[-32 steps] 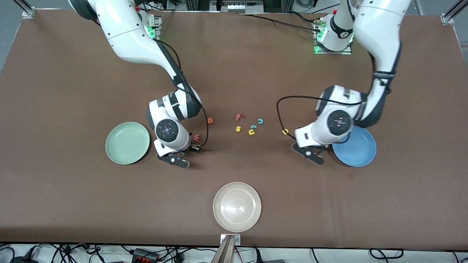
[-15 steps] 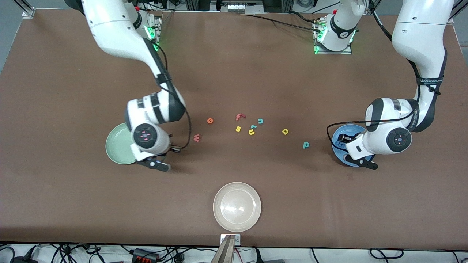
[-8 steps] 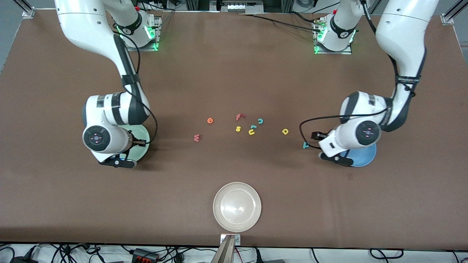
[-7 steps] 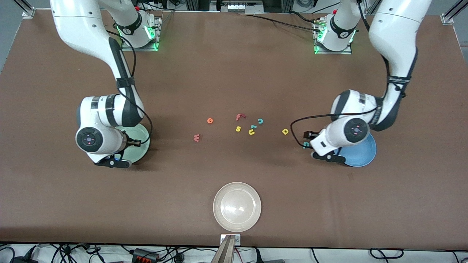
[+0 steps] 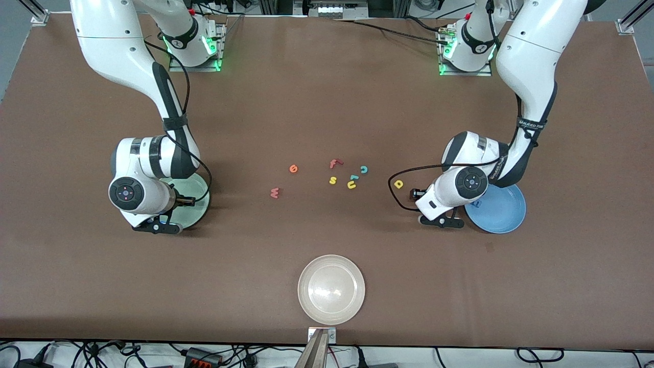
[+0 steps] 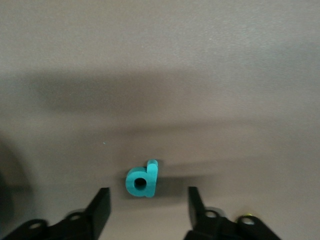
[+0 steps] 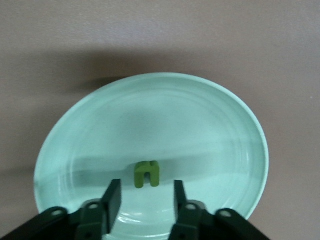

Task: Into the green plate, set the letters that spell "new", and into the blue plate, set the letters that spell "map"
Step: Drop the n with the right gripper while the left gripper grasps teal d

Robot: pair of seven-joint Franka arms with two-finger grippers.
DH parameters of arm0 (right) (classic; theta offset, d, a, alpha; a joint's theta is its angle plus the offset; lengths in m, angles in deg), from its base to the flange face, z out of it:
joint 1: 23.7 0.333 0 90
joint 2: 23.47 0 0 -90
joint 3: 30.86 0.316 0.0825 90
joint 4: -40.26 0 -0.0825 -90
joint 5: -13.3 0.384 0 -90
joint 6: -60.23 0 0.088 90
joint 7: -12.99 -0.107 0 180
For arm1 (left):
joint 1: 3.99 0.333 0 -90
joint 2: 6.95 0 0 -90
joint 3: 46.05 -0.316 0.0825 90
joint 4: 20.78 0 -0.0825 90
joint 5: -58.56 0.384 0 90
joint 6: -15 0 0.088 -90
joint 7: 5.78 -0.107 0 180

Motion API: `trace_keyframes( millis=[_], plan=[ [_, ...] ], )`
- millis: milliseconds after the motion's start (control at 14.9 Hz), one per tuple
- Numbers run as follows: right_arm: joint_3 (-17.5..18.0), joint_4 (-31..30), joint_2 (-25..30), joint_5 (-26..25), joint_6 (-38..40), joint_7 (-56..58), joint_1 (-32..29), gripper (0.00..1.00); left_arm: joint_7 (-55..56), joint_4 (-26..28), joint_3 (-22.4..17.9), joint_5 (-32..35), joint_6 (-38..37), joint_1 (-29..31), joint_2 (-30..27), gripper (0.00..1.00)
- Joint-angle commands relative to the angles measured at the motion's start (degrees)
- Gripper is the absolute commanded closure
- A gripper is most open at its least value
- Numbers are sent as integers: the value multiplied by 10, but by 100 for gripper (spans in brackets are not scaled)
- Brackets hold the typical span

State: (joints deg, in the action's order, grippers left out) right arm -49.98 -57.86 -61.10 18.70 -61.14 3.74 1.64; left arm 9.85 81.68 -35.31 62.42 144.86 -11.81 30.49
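Note:
My right gripper hangs open low over the green plate, with the green n lying loose in the plate just ahead of its fingertips. In the front view that gripper covers part of the green plate. My left gripper is open low over the table, the teal p just ahead of its fingertips and untouched. In the front view the left gripper is beside the blue plate and its hand hides the p. The orange e, red-pink w and yellow a lie on the table.
A red f, yellow s, yellow u and teal c lie clustered mid-table. A white-beige plate sits nearest the front camera. A small blue letter lies in the blue plate.
The right arm swung over the green plate and its gripper opened, leaving the green n in the plate. The left arm moved from over the blue plate to the teal p.

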Motion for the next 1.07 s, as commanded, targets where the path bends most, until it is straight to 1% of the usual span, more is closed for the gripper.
trace_keyframes(
  millis=[0,268,401,468,669,736,803,870,936,1003],
  plan=[
    [5,6,36,4,23,-28,24,0,6,-1,-3,34,3,2,-3,35],
    [6,26,31,7,8,-91,94,0,8,-1,-3,40,11,2,5,49],
    [6,37,16,7,-4,-136,128,0,8,-2,-3,40,12,0,6,60],
    [6,40,7,7,-4,-161,145,0,8,-2,-2,40,12,1,6,63],
    [7,45,-11,15,-34,-213,174,0,8,-1,-2,40,28,0,14,63],
    [7,45,-18,52,-46,-224,182,0,8,-2,-2,40,30,0,18,64],
    [7,45,-24,91,-57,-225,191,0,8,-1,-2,40,36,0,18,70],
    [7,46,-31,112,-67,-226,201,1,8,-1,-2,40,37,1,18,78],
    [7,46,-37,118,-76,-227,208,4,7,-1,-2,40,36,1,18,89],
    [7,46,-39,118,-82,-227,209,6,3,-1,-2,40,33,2,16,94]
  ],
)
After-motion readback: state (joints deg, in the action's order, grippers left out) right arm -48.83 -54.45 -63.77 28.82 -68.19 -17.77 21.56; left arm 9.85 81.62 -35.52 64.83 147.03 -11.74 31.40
